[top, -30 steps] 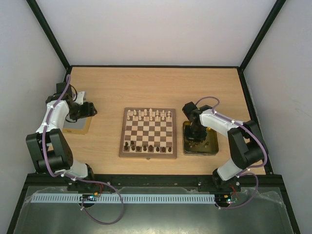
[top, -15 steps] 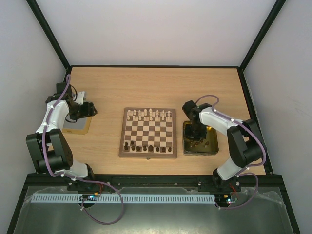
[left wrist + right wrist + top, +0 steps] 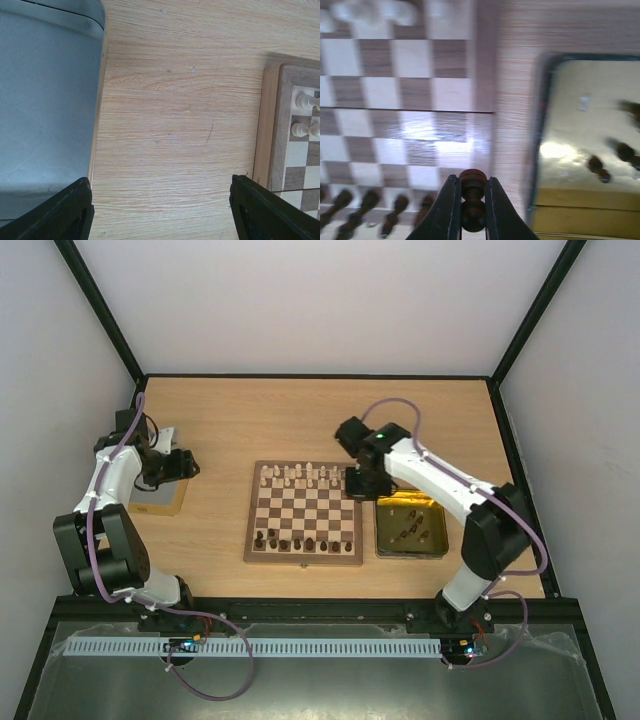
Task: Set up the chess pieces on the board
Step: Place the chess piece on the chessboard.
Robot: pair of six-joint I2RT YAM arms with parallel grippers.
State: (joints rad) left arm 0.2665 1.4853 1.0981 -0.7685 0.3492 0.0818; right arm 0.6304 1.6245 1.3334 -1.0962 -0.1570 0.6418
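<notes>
**Right gripper** (image 3: 472, 181): closed on one dark chessman (image 3: 473, 199), which is pinched at the waist between the two fingers. It holds nothing else. In the right wrist view the chessman's long axis appears to run along the fingers, head toward the bottom of the frame. The view is blurred, so I cannot tell whether it hangs plumb.

**Position:** in the top view the right arm reaches to the right border of the board (image 3: 304, 512), near its upper right corner. It sits just left of the gold tray (image 3: 410, 555).

**Governing relation:** the dark row (image 3: 300, 542) stands along the lower edge of the board in the top view. The pale chessmen (image 3: 305, 476) fill the upper edge. The held chessman is thus at the pale end, and I judge its place lies toward the bottom of the frame, among the dark ranks. In the wrist view that row appears at lower left of the fingers. Which square is vacant cannot be made out.

**Progress:** several loose dark chessmen (image 3: 408, 527) lie in the gold tray, so I judge the setup part done.

**Left gripper** (image 3: 160, 182): wide open and empty. It hangs over the table (image 3: 165, 100), between the grey tray (image 3: 45, 100) and the board's left border. The right arm is much the nearer to the dark row.

**Markings:** no brand, label or readable writing shows on anything. The only mark is a small green light (image 3: 381, 436) on the right arm.
</notes>
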